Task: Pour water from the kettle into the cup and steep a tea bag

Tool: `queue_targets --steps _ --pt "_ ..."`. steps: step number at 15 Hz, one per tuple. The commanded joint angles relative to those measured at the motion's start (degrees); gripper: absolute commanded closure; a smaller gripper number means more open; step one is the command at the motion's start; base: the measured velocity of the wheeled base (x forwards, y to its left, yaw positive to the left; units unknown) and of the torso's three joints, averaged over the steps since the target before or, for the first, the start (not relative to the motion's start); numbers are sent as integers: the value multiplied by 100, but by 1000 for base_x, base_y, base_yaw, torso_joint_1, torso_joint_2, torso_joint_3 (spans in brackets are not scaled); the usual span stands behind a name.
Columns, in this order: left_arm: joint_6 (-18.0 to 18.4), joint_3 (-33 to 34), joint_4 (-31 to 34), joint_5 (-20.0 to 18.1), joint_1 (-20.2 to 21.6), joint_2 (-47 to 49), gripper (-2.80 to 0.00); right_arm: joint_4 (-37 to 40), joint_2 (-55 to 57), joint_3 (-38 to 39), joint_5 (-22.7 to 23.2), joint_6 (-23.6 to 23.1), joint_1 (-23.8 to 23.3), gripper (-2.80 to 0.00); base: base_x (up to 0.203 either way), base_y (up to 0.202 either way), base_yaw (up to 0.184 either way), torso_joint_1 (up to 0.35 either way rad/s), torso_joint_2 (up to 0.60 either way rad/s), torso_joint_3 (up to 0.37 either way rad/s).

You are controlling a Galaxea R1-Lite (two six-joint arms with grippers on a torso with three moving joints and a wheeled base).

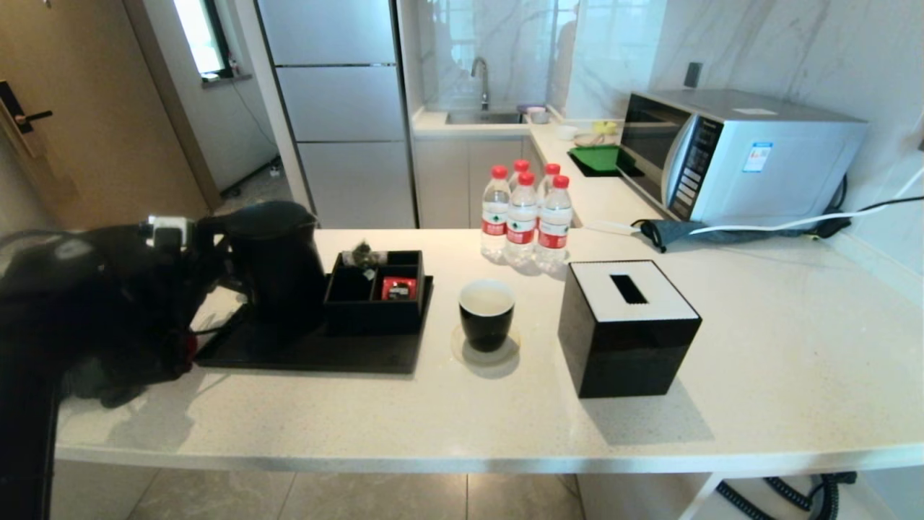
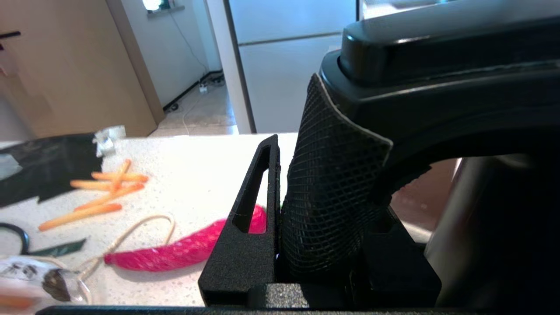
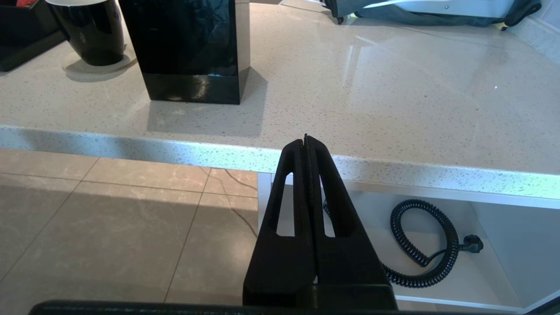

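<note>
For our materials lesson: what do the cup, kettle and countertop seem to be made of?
Cup: probably glazed ceramic, glossy black outside, white inside.
Kettle: likely matte black plastic, with little reflection; the left tool is clamped on its handle.
Countertop: speckled, polished stone or composite, with sheen.

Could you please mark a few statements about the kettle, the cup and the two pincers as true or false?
1. The left pincer is closed on the kettle's handle. True.
2. The cup stands on the black tray. False: it stands on the counter, on a clear coaster beside the tray.
3. The right pincer is shut and holds nothing. True; it sits below the counter's front edge.
4. The tissue box stands between the kettle and the cup. False: the cup is between the tray and the tissue box.
5. The tea bag hangs in the cup. False: it lies in the black organizer on the tray.
</note>
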Motion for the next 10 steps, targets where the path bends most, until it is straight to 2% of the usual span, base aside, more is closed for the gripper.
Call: queue_targets --steps 1,10 --pt "-18 166 -81 1 2 -298 0 -1 7 0 6 -10 0 0 0 0 0 0 0 0" --pt "-55 1589 -555 1 23 -1321 0 -1 7 0 6 -2 0 0 0 0 0 0 0 0"
